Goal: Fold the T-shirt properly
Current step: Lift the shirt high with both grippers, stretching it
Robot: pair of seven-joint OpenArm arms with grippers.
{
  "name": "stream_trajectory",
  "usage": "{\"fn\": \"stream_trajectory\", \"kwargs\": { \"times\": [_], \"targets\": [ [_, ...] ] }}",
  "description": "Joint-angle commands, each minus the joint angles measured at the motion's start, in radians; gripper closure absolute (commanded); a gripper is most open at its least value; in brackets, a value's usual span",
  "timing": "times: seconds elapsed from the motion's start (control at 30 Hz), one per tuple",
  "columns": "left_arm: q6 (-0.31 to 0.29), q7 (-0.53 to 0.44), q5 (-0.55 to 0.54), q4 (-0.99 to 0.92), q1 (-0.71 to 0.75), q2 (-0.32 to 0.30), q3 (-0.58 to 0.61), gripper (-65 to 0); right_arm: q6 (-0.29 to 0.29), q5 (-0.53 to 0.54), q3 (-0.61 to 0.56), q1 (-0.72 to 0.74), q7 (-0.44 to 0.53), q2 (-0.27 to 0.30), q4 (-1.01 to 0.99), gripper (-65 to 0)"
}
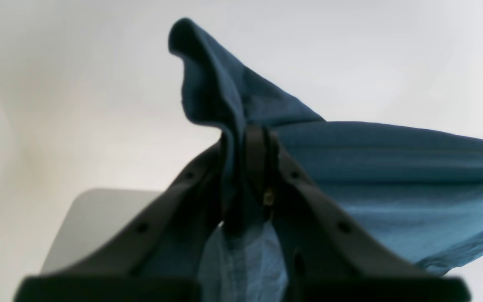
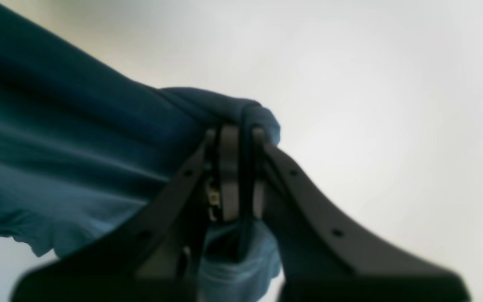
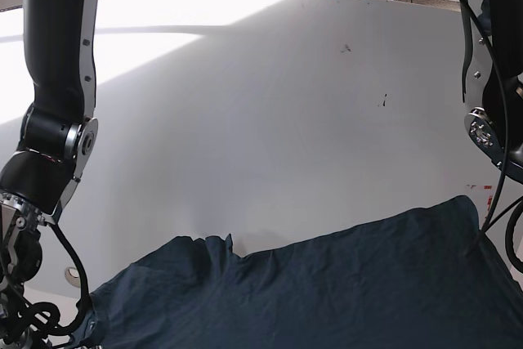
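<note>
Both pincers (image 1: 250, 138) (image 2: 235, 134) clamped on T-shirt (image 3: 327, 292)

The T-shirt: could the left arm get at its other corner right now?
Probably not: the left gripper is shut on the T-shirt already, and the right gripper pinches the other end.

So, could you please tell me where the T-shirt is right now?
The T-shirt is stretched across the base view's bottom over the white table, held between the left pincer and right pincer.

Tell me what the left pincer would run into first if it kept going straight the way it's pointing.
The left pincer is shut on the T-shirt, whose bunched fold rises just past its tips. Beyond that cloth only a blurred pale surface shows; how far off it lies is unclear.
</note>
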Motion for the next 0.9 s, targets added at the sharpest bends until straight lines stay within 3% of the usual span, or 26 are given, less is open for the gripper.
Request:
{"fn": "stream_trajectory", "kwargs": {
  "times": [0.0, 0.4, 0.63, 0.87],
  "targets": [
    [0.005, -0.036, 0.006, 0.013, -0.068, -0.018, 0.012, -0.8, -0.011, -0.023, -0.033, 0.094, 0.012, 0.029, 0.005, -1.4],
    [0.005, -0.036, 0.002, 0.001, -0.08, -0.018, 0.02, -1.0, -0.002, -0.023, -0.068, 0.126, -0.022, 0.061, 0.013, -1.4],
    [0.002, -0.036, -0.001, 0.041, 0.02, -0.017, 0.02, -1.0, 0.017, -0.025, -0.045, 0.017, -0.037, 0.08, 0.084, -1.4],
    [0.0, -0.036, -0.003, 0.12, 0.167, 0.025, -0.017, -1.0, 0.017, -0.025, 0.045, -0.17, -0.077, 0.084, 0.217, -1.4]
  ]
}}
